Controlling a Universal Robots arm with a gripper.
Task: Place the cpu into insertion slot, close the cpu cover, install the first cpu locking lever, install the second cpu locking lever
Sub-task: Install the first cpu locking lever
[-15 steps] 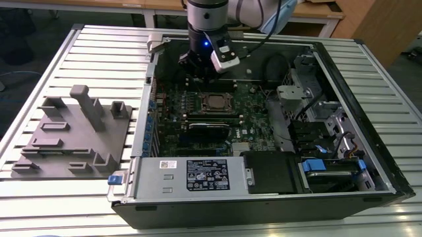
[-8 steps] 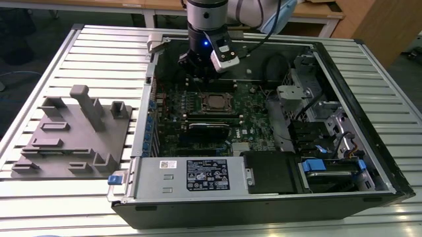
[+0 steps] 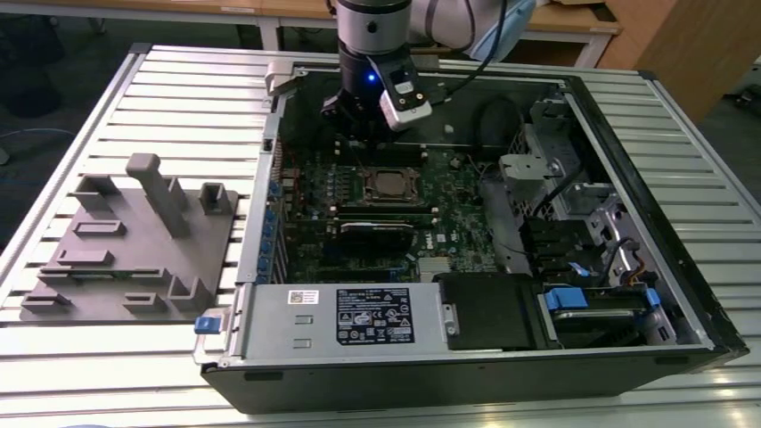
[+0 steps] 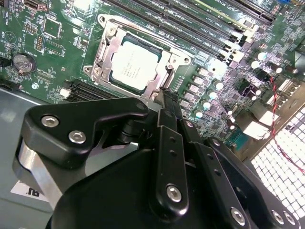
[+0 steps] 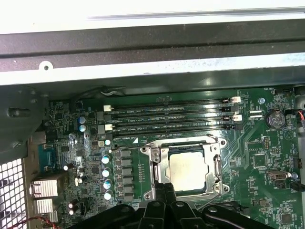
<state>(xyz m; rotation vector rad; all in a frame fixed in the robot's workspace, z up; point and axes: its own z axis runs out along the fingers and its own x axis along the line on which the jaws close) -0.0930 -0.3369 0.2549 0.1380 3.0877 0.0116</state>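
The cpu [image 4: 135,64] lies flat in the insertion slot [image 3: 387,185], its silver-grey top facing up [image 5: 187,171]. The cpu cover [image 4: 107,52] is down around it as a metal frame [image 5: 156,164]. A thin locking lever [image 4: 147,39] stands up at one corner of the socket. My gripper [image 4: 167,98] has its black fingers [image 5: 160,191] pressed together, shut with nothing visible between them. The tips sit at the socket's edge, a few centimetres above the frame. In the exterior view the gripper [image 3: 356,144] hangs just behind the socket, inside the open computer case.
Long black memory slots [image 5: 167,112] run beside the socket. Capacitors [image 5: 106,171] stand in a row near it. The power supply box [image 3: 345,316] and drive bays [image 3: 594,303] fill the case's near side. A grey fixture plate [image 3: 131,250] sits on the table at the exterior view's left.
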